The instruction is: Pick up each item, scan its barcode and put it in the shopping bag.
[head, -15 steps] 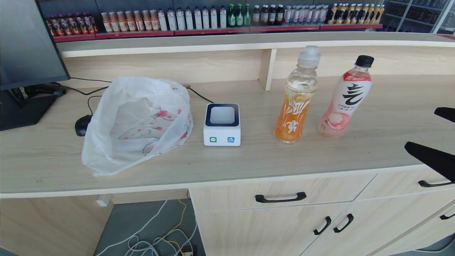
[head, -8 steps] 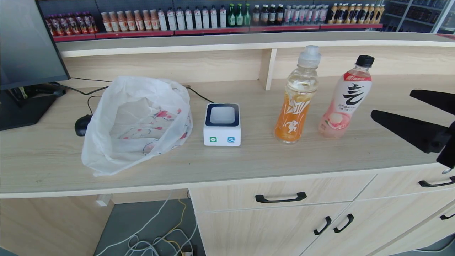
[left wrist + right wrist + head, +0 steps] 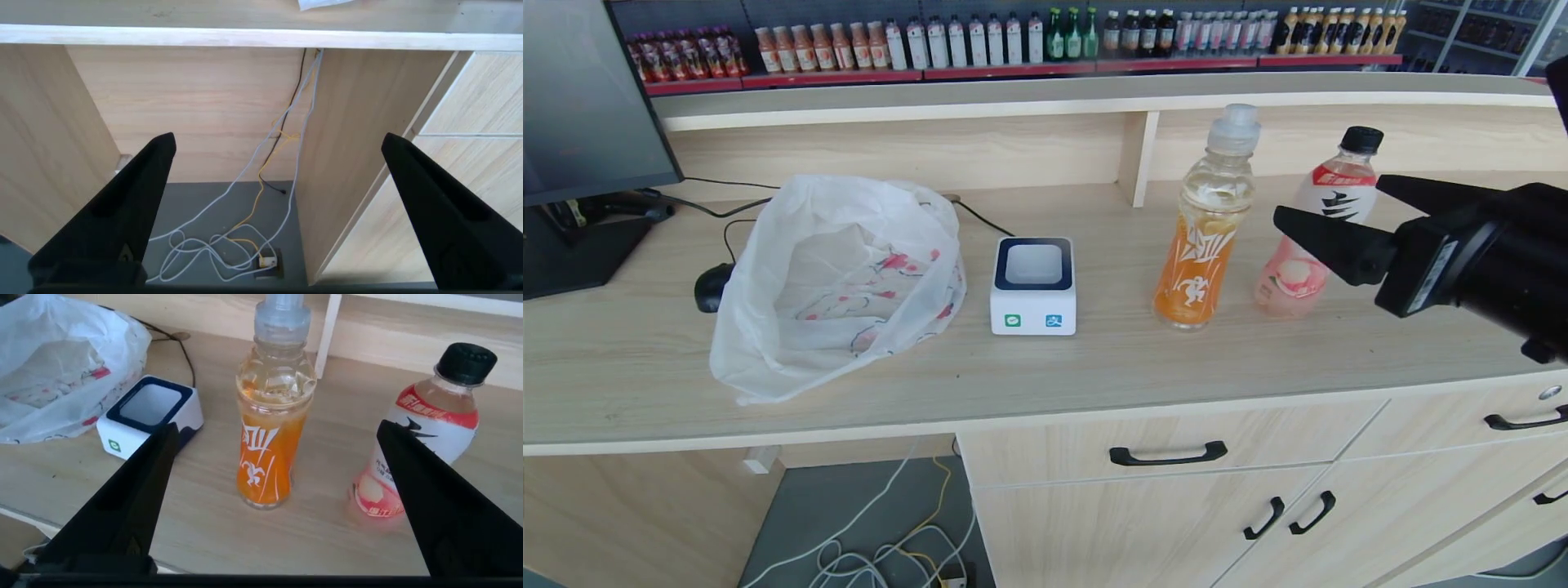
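Raised, above counter (image 3: pixel 1094 367) height: left gripper (image 3: pixel 278 140), jaws wide, empty. Over counter: right gripper (image 3: pixel 1330 200), jaws wide, empty, close to pink bottle (image 3: pixel 1286 282). Beside it, orange bottle (image 3: pixel 1205 237), upright. Then scanner (image 3: pixel 1033 286), shopping bag (image 3: pixel 837 278) slumped open, contents unclear. Seems barely begun: 2 bottles to grab, scan, bag.

The orange bottle (image 3: pixel 1201 245) and pink bottle (image 3: pixel 1292 282) (black cap) stand upright — scanner (image 3: pixel 1033 287) beside the open bag (image 3: pixel 837 282).

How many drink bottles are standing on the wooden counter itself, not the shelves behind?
2. An orange bottle stands right of the scanner; a pink bottle stands beside it, farther right. The shopping bag may hide more.
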Motion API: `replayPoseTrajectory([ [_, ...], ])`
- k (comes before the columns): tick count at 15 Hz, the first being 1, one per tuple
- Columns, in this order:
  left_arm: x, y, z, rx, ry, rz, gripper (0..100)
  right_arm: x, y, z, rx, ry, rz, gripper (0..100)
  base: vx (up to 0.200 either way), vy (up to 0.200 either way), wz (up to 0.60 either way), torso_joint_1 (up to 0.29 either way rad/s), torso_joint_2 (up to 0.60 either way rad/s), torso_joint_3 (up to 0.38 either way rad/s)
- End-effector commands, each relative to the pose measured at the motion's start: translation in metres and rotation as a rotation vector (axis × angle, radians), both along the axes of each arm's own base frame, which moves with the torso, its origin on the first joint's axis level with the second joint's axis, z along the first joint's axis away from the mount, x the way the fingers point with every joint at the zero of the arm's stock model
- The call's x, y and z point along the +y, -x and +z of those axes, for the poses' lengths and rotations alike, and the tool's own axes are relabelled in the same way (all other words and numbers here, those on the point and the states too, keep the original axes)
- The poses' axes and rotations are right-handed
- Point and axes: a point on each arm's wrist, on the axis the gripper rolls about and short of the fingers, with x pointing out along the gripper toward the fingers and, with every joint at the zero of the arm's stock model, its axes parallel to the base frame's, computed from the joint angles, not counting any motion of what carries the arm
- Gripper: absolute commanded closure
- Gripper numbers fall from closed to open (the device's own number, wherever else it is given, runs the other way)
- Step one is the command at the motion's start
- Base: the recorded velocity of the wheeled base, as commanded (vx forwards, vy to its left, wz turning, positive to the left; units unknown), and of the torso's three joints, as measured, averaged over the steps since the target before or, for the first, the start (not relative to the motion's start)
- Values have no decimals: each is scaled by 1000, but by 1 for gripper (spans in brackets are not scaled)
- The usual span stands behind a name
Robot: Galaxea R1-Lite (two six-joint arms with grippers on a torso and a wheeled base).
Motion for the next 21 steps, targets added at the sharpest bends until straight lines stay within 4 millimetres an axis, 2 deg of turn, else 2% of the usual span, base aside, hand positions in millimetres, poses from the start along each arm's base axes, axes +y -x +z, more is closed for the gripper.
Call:
replayPoseTrajectory([
  [1,0,0,0,0,0,0,0,18,-14,-11,24,8,-1,0,0,0,0,0,0,0],
  [6,0,0,0,0,0,0,0,40,-46,-24,-65,-66,-40,0,0,0,0,0,0,0],
  [9,0,0,0,0,0,0,0,47,-57,-30,-76,-94,-62,0,0,0,0,0,0,0],
  [13,0,0,0,0,0,0,0,51,-63,-36,-77,-97,-68,0,0,0,0,0,0,0],
  [16,0,0,0,-1,0,0,0,56,-77,-46,-108,-130,-119,0,0,0,0,0,0,0],
  [21,0,0,0,-1,0,0,0,52,-91,-56,-122,-136,-154,0,0,0,0,0,0,0],
])
